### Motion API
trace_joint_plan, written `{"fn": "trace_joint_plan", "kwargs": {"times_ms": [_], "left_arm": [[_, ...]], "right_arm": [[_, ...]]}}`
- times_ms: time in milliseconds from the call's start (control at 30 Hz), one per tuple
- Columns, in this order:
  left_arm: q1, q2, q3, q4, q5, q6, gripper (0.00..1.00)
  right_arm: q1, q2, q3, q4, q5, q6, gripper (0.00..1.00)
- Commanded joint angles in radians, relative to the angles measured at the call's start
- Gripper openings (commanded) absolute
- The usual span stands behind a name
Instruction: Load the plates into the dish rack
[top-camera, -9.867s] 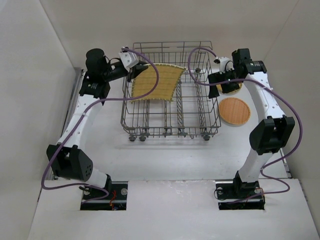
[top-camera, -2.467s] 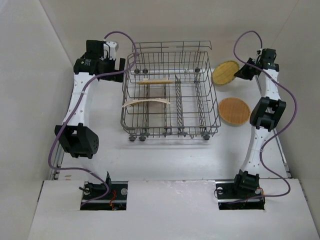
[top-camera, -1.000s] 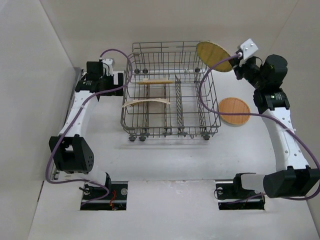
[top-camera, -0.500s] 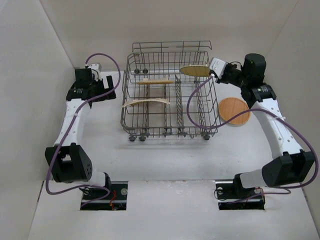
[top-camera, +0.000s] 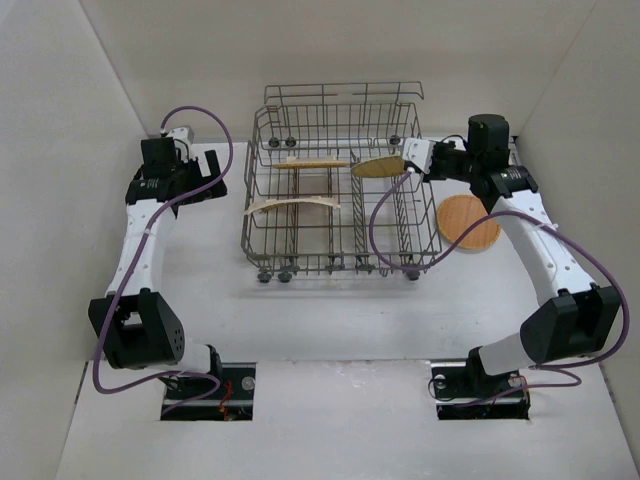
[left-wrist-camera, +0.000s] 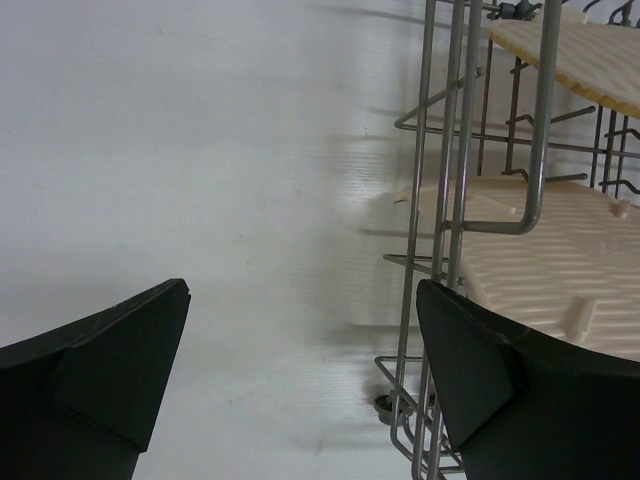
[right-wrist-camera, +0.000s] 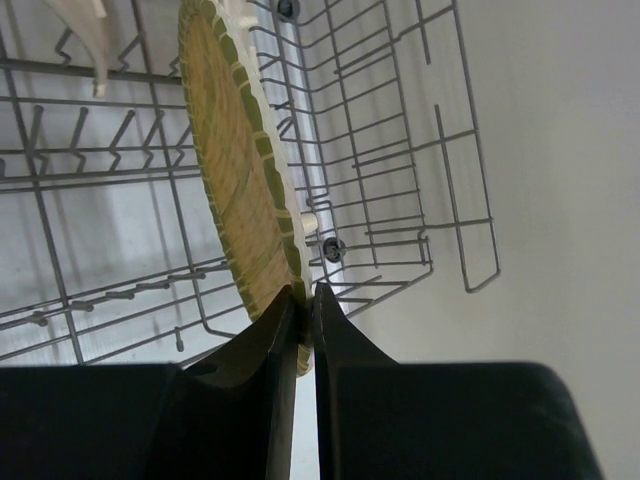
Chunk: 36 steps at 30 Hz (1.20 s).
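Woven tan plate (top-camera: 378, 167) pinched by its rim in the right gripper (top-camera: 403, 165), edge-on over the dish rack (top-camera: 300, 250), right bay; second plate (top-camera: 470, 221) on the table (top-camera: 330, 300) right of the rack | left wrist: left gripper (left-wrist-camera: 300, 340) spread wide, empty, rack just right | right wrist: fingers clamped on the rim, rack below; lower straight between tines (right-wrist-camera: 130, 125), keep upright, then release.

A white table (top-camera: 330, 310) stands enclosed by white walls (top-camera: 60, 150).
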<state>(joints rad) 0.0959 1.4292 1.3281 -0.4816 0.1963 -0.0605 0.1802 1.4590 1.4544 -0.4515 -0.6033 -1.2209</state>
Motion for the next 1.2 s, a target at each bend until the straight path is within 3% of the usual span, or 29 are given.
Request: {"fn": "trace_joint_plan", "kwargs": {"times_ms": [0,1167], "left_arm": [[0.011,-0.016,0.013,0.023,0.025,-0.013,1.00],[0.054,0.074,0.111,0.028,0.083,-0.019,1.00]], "right_arm": [[0.024,-0.072,-0.011,0.008,-0.038,-0.045,0.00],[0.120,0.044,-0.085,0.128,0.126,0.054,0.00]]}}
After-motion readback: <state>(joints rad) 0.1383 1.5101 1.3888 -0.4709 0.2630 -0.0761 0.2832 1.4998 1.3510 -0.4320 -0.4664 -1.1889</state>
